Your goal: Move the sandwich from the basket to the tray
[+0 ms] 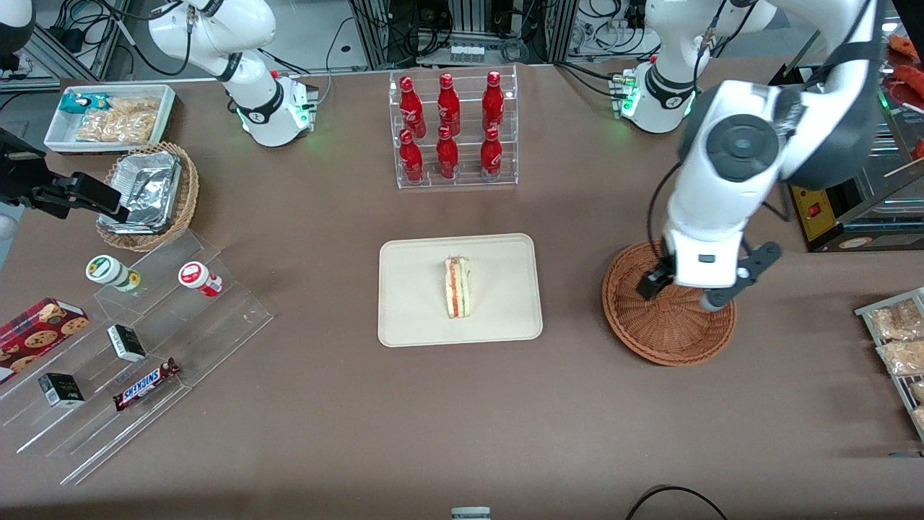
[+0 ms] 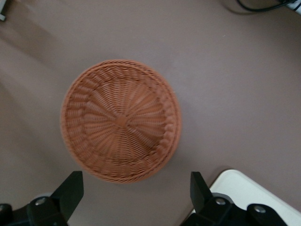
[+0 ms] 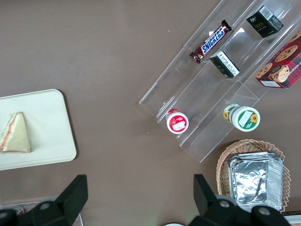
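Fingers (image 2: 136,193) apart above bare basket (image 2: 121,120)

1. A robotics lab: two white Franka arm bases (image 1: 278,108) bolted to a brown table (image 1: 462,419), tangled cables and aluminium framing (image 1: 462,29) close by.
2. Staged shop goods: cola bottles in an acrylic rack (image 1: 453,130), a Snickers bar (image 1: 146,384).

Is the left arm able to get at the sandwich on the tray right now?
Probably yes. The sandwich lies uncovered on the tray, nothing stacked around it, and the open gripper hangs above the empty basket beside the tray.
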Tool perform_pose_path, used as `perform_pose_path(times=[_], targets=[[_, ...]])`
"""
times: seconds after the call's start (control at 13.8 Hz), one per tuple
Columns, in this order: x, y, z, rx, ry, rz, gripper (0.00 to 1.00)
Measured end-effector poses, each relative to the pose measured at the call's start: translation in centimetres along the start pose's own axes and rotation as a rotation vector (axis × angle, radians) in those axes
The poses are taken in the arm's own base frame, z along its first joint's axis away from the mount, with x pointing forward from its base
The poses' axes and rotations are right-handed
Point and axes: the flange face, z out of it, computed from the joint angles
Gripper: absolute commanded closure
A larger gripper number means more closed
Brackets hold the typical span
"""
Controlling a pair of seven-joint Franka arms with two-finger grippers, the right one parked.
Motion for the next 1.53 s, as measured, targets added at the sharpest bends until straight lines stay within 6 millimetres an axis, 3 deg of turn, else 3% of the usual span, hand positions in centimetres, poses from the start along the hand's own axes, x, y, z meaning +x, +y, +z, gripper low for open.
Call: perform_pose_path(times=[0.29, 0.65, 0.95, 1.24, 1.53], targets=[[2.4, -6.5, -3.5, -0.015, -0.100, 0.134, 0.00], [2.0, -9.5, -5.1, -0.005, -0.162, 0.361, 0.00], [4.2, -14.6, -6.7, -0.019, -0.175, 0.451, 0.00], [4.2, -15.0, -8.3, -0.037, -0.142, 0.461, 0.00], [5.6, -15.2, -9.2, -0.076, -0.084, 0.630, 0.00]])
